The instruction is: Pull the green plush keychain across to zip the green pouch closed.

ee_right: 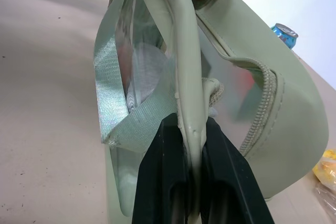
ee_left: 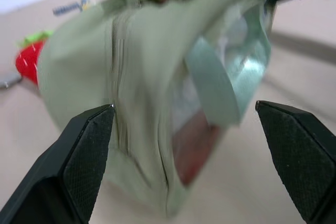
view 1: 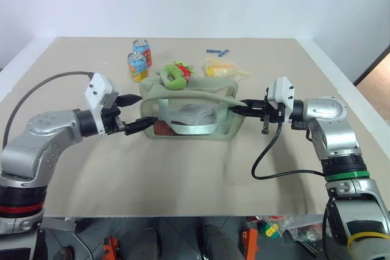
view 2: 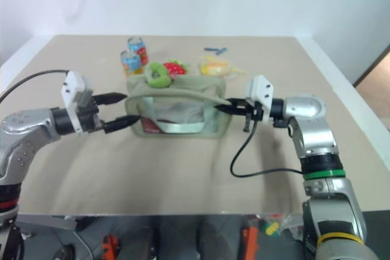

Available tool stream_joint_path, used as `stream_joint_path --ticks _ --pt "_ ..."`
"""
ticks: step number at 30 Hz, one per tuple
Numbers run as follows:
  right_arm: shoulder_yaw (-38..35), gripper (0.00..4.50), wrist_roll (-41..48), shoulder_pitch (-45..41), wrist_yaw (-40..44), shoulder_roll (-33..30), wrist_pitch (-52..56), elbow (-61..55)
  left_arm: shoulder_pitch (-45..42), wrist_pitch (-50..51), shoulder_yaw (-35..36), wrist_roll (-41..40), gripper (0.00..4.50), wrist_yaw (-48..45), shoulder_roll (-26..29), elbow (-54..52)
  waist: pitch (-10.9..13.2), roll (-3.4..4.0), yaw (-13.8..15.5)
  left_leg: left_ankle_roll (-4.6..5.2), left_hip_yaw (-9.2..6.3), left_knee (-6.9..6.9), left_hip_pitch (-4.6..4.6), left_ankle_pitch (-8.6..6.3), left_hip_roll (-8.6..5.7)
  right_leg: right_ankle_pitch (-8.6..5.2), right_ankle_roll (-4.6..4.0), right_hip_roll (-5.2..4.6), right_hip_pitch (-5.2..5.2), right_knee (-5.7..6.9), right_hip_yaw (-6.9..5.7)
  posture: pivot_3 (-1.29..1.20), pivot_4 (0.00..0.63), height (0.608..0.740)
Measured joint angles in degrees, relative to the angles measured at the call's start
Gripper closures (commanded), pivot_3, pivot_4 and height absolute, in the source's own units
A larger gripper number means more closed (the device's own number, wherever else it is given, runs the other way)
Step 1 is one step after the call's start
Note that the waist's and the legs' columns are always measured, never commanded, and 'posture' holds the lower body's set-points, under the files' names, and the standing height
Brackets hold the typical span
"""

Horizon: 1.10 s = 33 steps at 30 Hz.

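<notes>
You're risking a miss here: the left gripper (view 1: 133,114) is sitting spread at the near-left end of the green pouch (view 1: 189,114), holding nothing, while the green plush keychain (view 1: 175,75) is resting on the pouch's top rear edge, so closing now would likely be catching fabric or strap. The right gripper (ee_right: 193,145) is pinching the pouch's right-end edge, reaching in level from the right. If that pinch slips, the pouch will probably be sliding with the pull.
</notes>
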Motion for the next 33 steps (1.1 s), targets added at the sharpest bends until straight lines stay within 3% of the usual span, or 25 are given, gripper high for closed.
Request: stream_joint_path --ticks 10,11,15,20,23,26,33 --pt "0.0 4.50 -0.1 0.2 0.2 -0.3 0.8 -0.6 -0.2 -4.5 -0.3 2.5 4.46 1.2 -2.9 4.0 0.0 0.00 0.0 0.00 0.01 -0.03 0.00 0.00 -0.01 0.00 0.00 0.00 0.00 0.00 0.02 0.00 0.150 0.740" --pt "0.0 3.77 0.4 0.3 0.4 -0.8 2.6 -1.4 -0.5 -4.6 -0.4 2.6 4.50 1.1 -3.1 4.3 0.0 0.00 0.0 0.00 0.01 -0.03 0.00 0.00 -0.01 0.00 0.00 0.00 0.00 0.00 0.02 0.00 0.150 0.740" --pt "0.0 2.47 1.9 1.6 1.8 -3.0 11.5 -5.0 -0.9 -5.2 -0.7 3.0 4.50 0.8 -3.2 4.8 0.0 0.00 0.0 0.00 -0.01 -0.04 -0.03 0.00 -0.01 -0.01 -0.01 0.00 -0.02 0.00 0.01 0.00 0.150 0.740" --pt "-0.3 0.74 7.1 -1.5 4.4 -10.1 30.6 -8.7 -0.9 -5.3 -0.7 3.0 4.50 0.2 -3.2 4.8 0.0 0.02 0.0 0.00 0.01 -0.03 -0.07 0.00 -0.05 -0.03 -0.01 -0.04 -0.06 -0.01 0.03 0.00 0.150 0.740" --pt "-1.8 0.74 9.6 -10.1 3.4 -10.9 37.5 -8.1 -0.9 -5.3 -0.8 2.9 4.50 -0.2 -3.3 4.7 0.0 0.07 -0.1 0.00 0.09 -0.03 -0.04 0.00 -0.02 -0.05 -0.10 -0.02 -0.12 0.00 0.09 0.00 0.150 0.740" --pt "-3.6 0.74 10.6 -18.1 1.3 -9.4 37.9 -8.2 -0.9 -5.3 -0.9 2.8 4.50 -0.3 -3.5 4.6 0.0 0.06 -0.2 0.00 0.05 -0.07 -0.01 0.00 0.04 -0.10 -0.17 0.04 -0.11 0.00 0.02 0.00 0.150 0.740" --pt "2.8 0.74 8.6 -20.8 0.1 1.7 34.5 -9.2 -1.0 -5.0 -1.0 2.5 4.50 0.1 -3.9 4.1 0.0 0.05 -0.1 0.00 -0.02 -0.10 -0.23 -0.01 0.02 -0.04 -0.04 0.02 -0.23 0.00 -0.01 0.00 0.150 0.740"
